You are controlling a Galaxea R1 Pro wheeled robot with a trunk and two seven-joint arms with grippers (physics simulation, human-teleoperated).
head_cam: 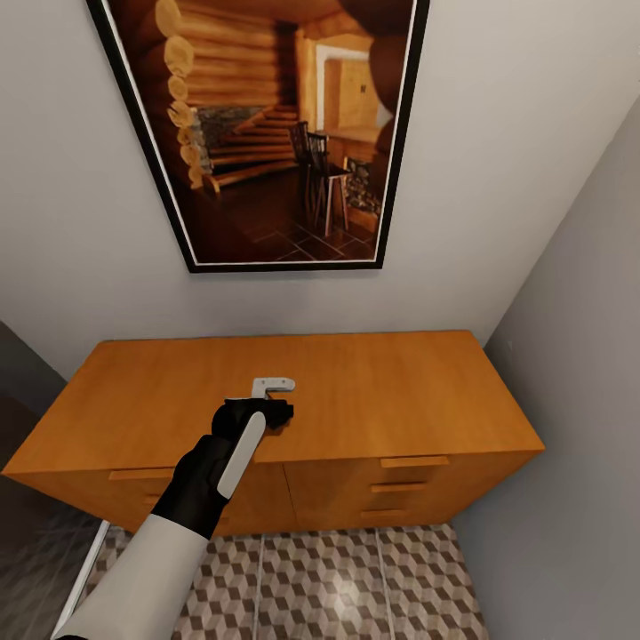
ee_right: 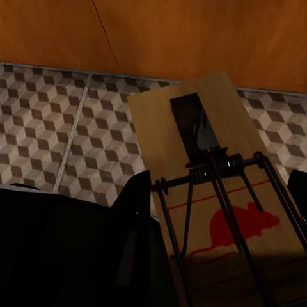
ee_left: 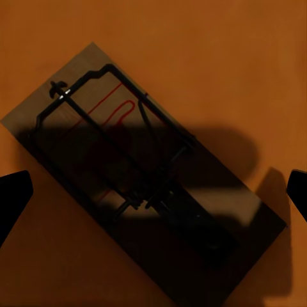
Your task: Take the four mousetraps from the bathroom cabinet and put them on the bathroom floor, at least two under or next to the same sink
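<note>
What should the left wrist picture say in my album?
Open left pincer hovering over a mousetrap on the cabinet top.

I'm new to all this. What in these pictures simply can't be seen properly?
- Head view: the left gripper covers most of the mousetrap on the cabinet.
- Left wrist view: that trap's lower corner is cut off by the picture edge; shadow dims its metal parts.
- Right wrist view: the second mousetrap, in the right gripper, runs off the bottom edge.
- Head view: shut drawer fronts hide the cabinet's inside.
</note>
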